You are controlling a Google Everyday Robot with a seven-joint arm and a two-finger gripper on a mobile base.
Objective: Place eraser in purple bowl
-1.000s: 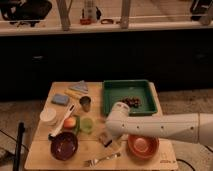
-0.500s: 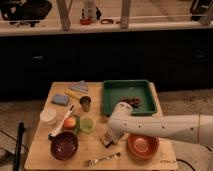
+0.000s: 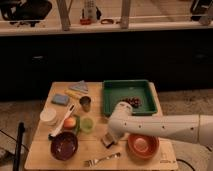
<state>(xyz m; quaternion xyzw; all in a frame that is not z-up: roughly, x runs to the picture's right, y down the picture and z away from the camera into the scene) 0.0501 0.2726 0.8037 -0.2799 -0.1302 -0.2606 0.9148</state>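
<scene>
My hand (image 3: 112,136) is right at the eraser (image 3: 107,141) on the table (image 3: 40,157) — can't tell if it's open or closed — low and close so I can lift it across to the nearby purple bowl (image 3: 64,145).

You've got the gripper (image 3: 110,138) down low on the wooden table (image 3: 40,157), just right of the purple bowl (image 3: 64,146). The eraser (image 3: 106,142) sits right at its tip, and I honestly can't tell if it's held. The fork (image 3: 102,160) lies right of the purple bowl, nearer the front edge. The orange bowl (image 3: 142,145) is further right, and the green tray (image 3: 129,85) is well behind.
</scene>
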